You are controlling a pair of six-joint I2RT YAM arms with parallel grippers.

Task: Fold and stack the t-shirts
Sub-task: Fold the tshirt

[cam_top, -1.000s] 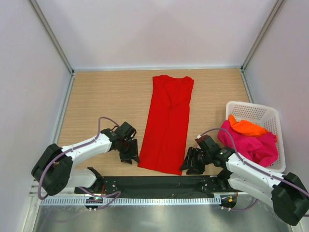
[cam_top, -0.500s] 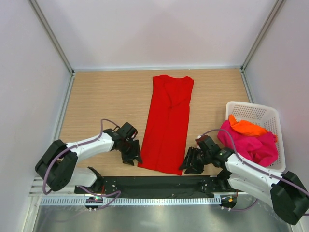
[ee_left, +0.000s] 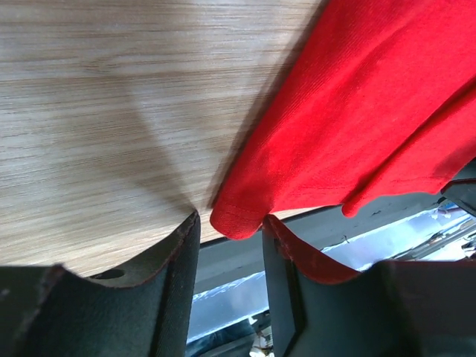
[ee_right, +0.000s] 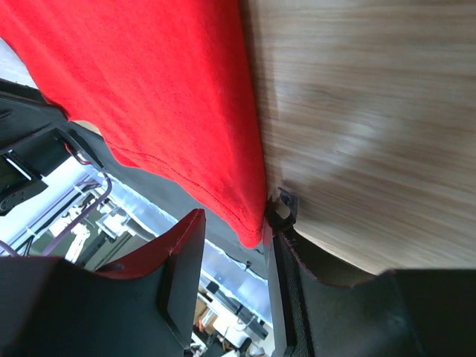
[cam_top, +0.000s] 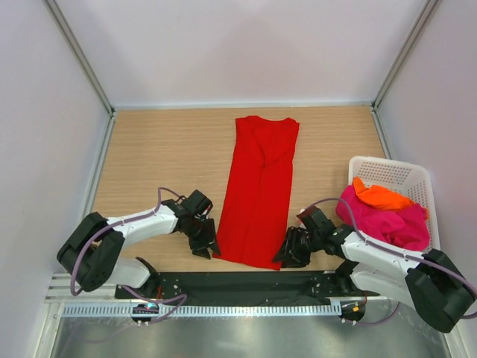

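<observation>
The red shirt (cam_top: 257,190), folded into a long strip, is laid along the middle of the tabletop (cam_top: 164,149), with the collar at 12 o'clock and the hem at 6 o'clock. The left gripper (cam_top: 208,248) is set at the hem's 7 o'clock corner and the right gripper (cam_top: 285,256) at its 5 o'clock corner. Both are closing, and a corner lies between each pair of parted jaws. The pink shirt (cam_top: 387,222) and orange shirt (cam_top: 380,197) are piled in the basket (cam_top: 391,173) at 4 o'clock.

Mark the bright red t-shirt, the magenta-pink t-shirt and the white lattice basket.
bright red cloth t-shirt (cam_top: 257,194), top view, middle of the folded cloth.
magenta-pink cloth t-shirt (cam_top: 391,224), top view, its bunched middle.
white plastic lattice basket (cam_top: 384,171), top view, bare far lattice.
</observation>
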